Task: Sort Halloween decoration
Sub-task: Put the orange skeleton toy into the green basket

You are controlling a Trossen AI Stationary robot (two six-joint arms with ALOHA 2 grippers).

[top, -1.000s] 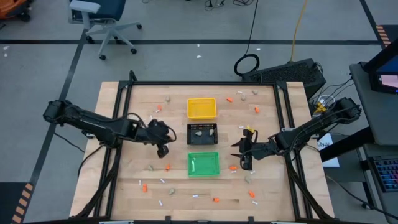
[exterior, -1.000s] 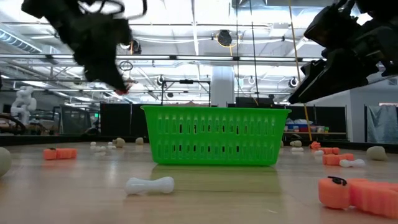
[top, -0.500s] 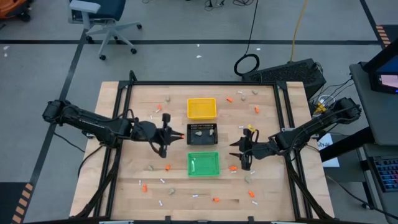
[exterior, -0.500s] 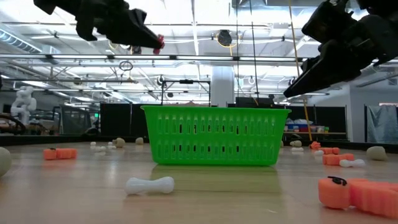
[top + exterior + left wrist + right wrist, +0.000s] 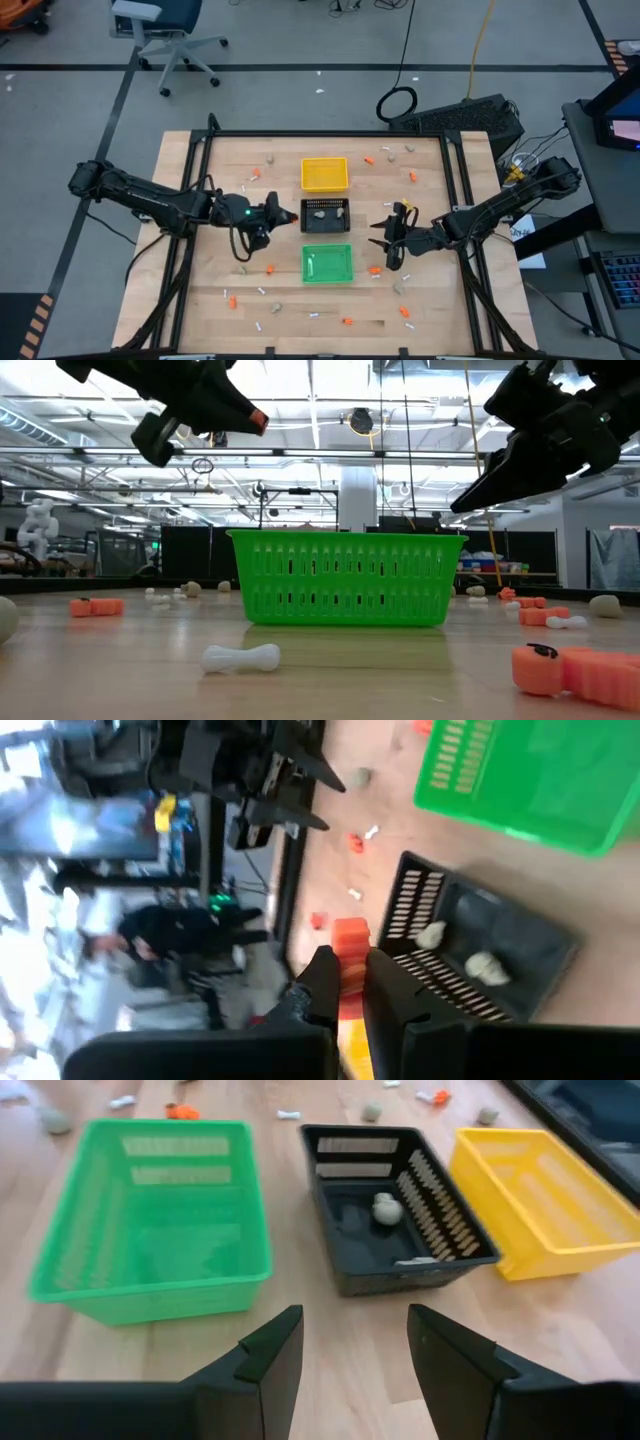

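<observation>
Room first: we see a workshop with a grey floor, black tape lines and an office chair (image 5: 165, 40) beyond the wooden counter (image 5: 200, 290), which is edged by a black frame. Down the counter's middle stand three square trays in a row: the yellow tray (image 5: 324, 173) at the far end, the black tray (image 5: 325, 215) in the middle with beige-grey lumps (image 5: 386, 1208) inside, and the green tray (image 5: 327, 263) at the near end. Our left arm reaches in from the left, and its left gripper (image 5: 284, 214) hangs above the counter just beside the black tray's left wall, closed on an orange bit (image 5: 350, 955); the piece is pinched between the two fingers, its long axis in line with them, its free end poking out past the tips toward the black tray. Our right gripper (image 5: 384, 248) hangs over the counter to the right of the green tray, its fingers spread apart and holding nothing. Smaller pieces lie scattered across the counter: more orange bits (image 5: 96, 606), thin white sticks (image 5: 241, 657) lying flat, and loose beige-grey lumps (image 5: 604, 605) well apart from one another.
</observation>
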